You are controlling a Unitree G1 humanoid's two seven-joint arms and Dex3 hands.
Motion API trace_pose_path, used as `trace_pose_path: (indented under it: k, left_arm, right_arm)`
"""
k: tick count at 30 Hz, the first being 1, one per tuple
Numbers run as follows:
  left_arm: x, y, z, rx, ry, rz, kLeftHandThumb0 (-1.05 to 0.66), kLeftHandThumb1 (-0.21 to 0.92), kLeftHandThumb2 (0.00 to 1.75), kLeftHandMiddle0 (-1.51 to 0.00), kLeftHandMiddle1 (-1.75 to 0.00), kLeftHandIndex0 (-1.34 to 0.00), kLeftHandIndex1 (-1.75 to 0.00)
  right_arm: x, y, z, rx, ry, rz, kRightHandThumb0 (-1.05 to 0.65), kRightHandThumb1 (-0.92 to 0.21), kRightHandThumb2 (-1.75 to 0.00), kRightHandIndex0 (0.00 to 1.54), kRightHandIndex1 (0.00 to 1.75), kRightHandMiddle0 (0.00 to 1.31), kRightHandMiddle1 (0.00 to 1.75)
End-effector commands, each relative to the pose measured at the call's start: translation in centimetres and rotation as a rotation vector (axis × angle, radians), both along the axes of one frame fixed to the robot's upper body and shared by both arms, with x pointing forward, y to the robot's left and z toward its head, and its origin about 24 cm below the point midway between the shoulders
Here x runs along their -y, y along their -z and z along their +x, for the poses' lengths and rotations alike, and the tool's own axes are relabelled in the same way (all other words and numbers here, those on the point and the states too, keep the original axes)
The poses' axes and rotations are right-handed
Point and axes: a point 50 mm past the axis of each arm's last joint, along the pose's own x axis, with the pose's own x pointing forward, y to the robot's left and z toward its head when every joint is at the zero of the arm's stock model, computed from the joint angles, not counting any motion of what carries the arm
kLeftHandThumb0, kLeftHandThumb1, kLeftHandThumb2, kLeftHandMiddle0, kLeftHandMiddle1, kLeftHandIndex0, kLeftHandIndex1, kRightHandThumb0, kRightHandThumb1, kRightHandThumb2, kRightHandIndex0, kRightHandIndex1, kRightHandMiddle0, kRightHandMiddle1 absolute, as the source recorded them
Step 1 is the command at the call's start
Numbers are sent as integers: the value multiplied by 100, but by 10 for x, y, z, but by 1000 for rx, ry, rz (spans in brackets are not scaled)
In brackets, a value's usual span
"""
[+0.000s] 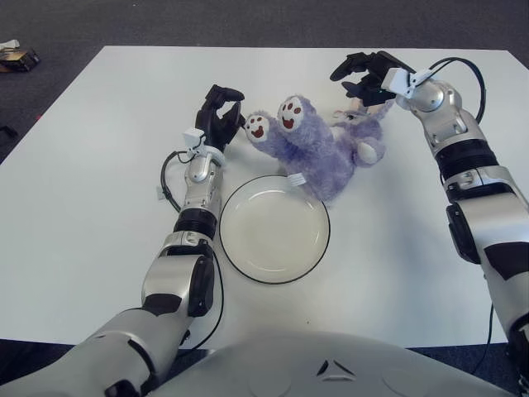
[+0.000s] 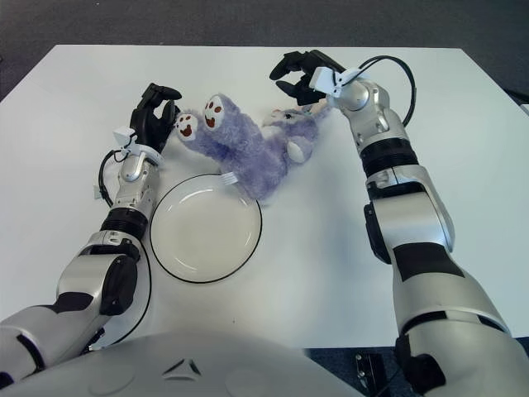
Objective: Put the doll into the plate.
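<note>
A purple plush doll (image 1: 318,145) lies on the white table just beyond the plate, its two soles turned up at the left and its head at the right. The white, black-rimmed plate (image 1: 273,231) sits close in front of it with nothing in it. My left hand (image 1: 219,112) stands upright beside the doll's left foot, fingers relaxed and holding nothing. Just beyond the doll's head my right hand (image 1: 364,70) hovers with its fingers spread, apart from the plush.
A small white tag (image 1: 295,179) on the doll hangs over the plate's far rim. A black cable (image 1: 165,186) loops beside my left forearm. Dark floor surrounds the table, with a small box (image 1: 18,56) lying on it at the far left.
</note>
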Motion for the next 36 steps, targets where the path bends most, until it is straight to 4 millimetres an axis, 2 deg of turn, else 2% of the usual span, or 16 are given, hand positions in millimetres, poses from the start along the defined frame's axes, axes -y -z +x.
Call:
trace_pose_path:
  k: [1, 13, 17, 22, 25, 29, 36]
  left_arm:
    - [-2, 4, -2, -9, 2, -7, -35, 92, 28, -91, -175, -45, -149]
    - [1, 5, -3, -13, 6, -10, -35, 92, 28, -91, -175, -45, -148]
    - [1, 5, -3, -14, 7, -11, -35, 92, 28, -91, -175, -45, -148]
    - [2, 6, -3, -19, 6, -13, -35, 92, 28, -91, -175, -46, -148]
    - [2, 6, -3, -19, 6, -13, -35, 92, 28, -91, -175, -46, -148]
    - [3, 7, -2, -25, 5, -13, -35, 92, 28, -91, -175, -46, -148]
    - [3, 7, -1, -28, 4, -10, -35, 92, 28, -91, -175, -46, -148]
  right_arm:
    - [9, -13, -18, 45, -67, -3, -48, -92, -79, 93, 1, 39, 70]
    - [17, -21, -52, 51, -88, -87, -42, -92, -70, 94, 1, 43, 62]
    - [20, -20, -56, 39, -79, -99, -41, -92, -69, 94, 1, 43, 62]
    - [36, -8, -76, 129, -38, -236, -40, -92, -67, 91, 0, 49, 49]
    - [37, -5, -78, 143, -34, -243, -40, -92, -67, 90, 0, 50, 47]
    - [49, 12, -85, 175, 16, -322, -43, -92, -66, 89, 0, 49, 43]
    - [51, 16, -88, 227, 28, -389, -45, -92, -64, 86, 0, 47, 37]
